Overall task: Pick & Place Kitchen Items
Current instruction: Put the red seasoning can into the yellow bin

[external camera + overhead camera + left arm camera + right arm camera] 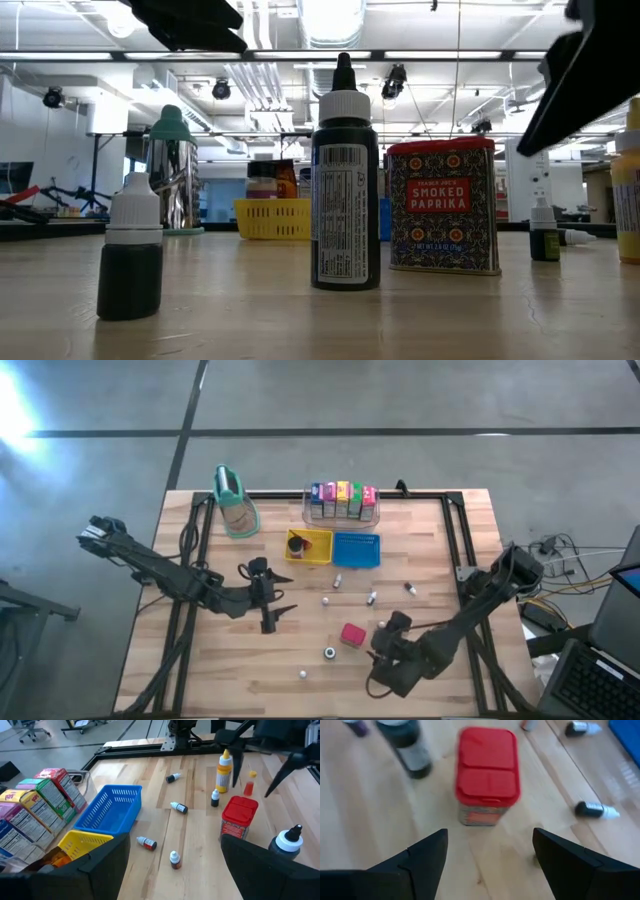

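Observation:
A red-lidded paprika tin [352, 634] [487, 772] stands upright on the wood table. My right gripper [380, 642] [490, 865] hovers just to its right, open and slanted down, with the tin ahead of its fingers and untouched. My left gripper [285, 595] [175, 870] hangs open above the table's middle left, holding nothing. Colourful cartons [342, 500] stand in a row in a clear bin at the far edge. A dark bottle [345, 190] with a white cap stands next to the tin. Small dropper bottles [372, 597] lie scattered on the table.
A yellow tray [322, 556] and a blue tray [356, 550] sit side by side before the clear bin [306, 508]. A metal grater with a teal top [235, 500] stands at the far left. A yellow bottle [224, 770] stands near the right arm.

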